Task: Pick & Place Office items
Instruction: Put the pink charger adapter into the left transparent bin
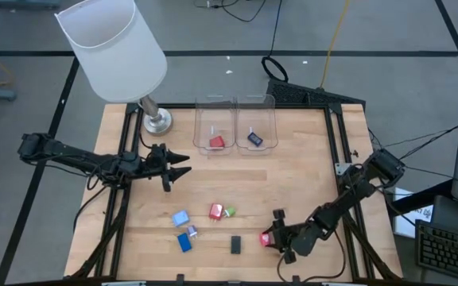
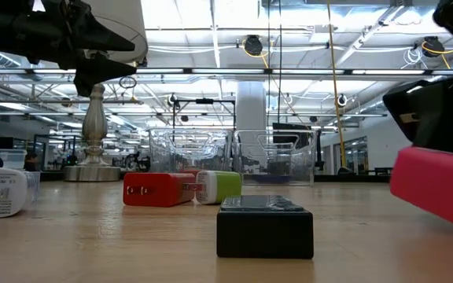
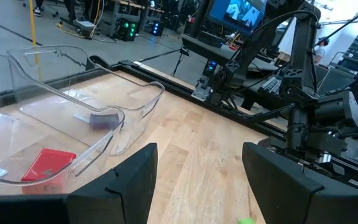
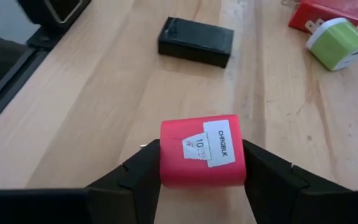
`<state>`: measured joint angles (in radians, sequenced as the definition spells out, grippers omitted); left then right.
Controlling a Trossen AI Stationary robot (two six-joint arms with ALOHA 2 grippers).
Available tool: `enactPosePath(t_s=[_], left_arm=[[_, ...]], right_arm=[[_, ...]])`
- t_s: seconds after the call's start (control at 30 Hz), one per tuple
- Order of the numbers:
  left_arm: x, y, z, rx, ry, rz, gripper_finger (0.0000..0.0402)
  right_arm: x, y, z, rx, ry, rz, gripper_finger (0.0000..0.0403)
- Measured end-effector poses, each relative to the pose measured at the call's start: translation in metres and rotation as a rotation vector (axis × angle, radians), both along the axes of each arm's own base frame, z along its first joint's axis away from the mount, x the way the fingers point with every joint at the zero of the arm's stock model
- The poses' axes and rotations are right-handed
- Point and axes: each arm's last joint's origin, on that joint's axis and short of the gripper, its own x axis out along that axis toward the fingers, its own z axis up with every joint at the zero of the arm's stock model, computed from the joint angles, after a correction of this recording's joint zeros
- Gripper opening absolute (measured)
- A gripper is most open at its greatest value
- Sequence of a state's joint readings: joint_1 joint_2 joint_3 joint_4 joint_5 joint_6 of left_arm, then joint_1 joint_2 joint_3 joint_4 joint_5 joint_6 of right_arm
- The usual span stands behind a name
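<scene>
My right gripper (image 1: 270, 237) is shut on a red block (image 4: 202, 158) with a white label, near the table's front edge, right of centre. It also shows in the low view as the red block (image 2: 439, 185). Loose office items lie left of it: a black piece (image 1: 235, 244), a red piece (image 1: 216, 211) touching a green piece (image 1: 230, 212), a light blue piece (image 1: 180, 218) and a dark blue piece (image 1: 184, 241). My left gripper (image 1: 183, 165) hangs open at the left, above the table, with nothing between its fingers. My right gripper pinches the red block by its two opposite sides (image 4: 166, 167) between its two fingers (image 4: 263, 171). The fingers slant down toward the table's left side. The block sits tilted, its labelled face up; whether its underside touches the table I cannot tell.
Two clear bins (image 1: 215, 127) (image 1: 255, 125) stand side by side at the far edge, one with a red piece (image 1: 216, 143), the other with a dark blue piece (image 1: 254, 138). A lamp with a white shade (image 1: 114, 48) stands at the far left on its metal base (image 1: 157, 121).
</scene>
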<state>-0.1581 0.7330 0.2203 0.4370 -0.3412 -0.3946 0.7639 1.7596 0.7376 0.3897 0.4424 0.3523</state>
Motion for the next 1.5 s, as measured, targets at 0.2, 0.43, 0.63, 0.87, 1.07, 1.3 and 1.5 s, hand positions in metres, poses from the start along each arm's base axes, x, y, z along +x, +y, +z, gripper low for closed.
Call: enactPosePath(t_s=[0.2, 0.43, 0.63, 0.87, 1.07, 1.3, 1.5], left_arm=[[0.0, 0.0, 0.0, -0.007, -0.001, -0.002, 0.0239], [0.006, -0.003, -0.005, -0.005, 0.023, -0.017, 0.0239], [0.02, -0.006, -0.014, -0.07, 0.01, -0.011, 0.0239], [0.037, -0.014, -0.034, -0.266, 0.033, -0.033, 0.0239], [0.058, -0.026, -0.044, -0.301, 0.063, -0.069, 0.0239], [0.103, -0.036, -0.037, -0.423, 0.047, -0.091, 0.0239], [0.148, -0.046, -0.026, -0.405, 0.016, -0.106, 0.0239]], right_arm=[[0.004, -0.009, 0.011, 0.011, -0.008, -0.028, 0.0181], [0.001, -0.029, 0.046, -0.018, -0.036, -0.047, 0.0183], [-0.001, -0.049, 0.076, -0.153, -0.129, -0.067, 0.018], [0.001, -0.07, 0.096, -0.3, -0.211, -0.111, 0.0183], [0.006, -0.076, 0.093, -0.334, -0.197, -0.125, 0.0181], [0.009, -0.079, 0.088, -0.483, -0.2, -0.219, 0.0183], [0.01, -0.079, 0.088, -0.494, -0.207, -0.211, 0.0181]])
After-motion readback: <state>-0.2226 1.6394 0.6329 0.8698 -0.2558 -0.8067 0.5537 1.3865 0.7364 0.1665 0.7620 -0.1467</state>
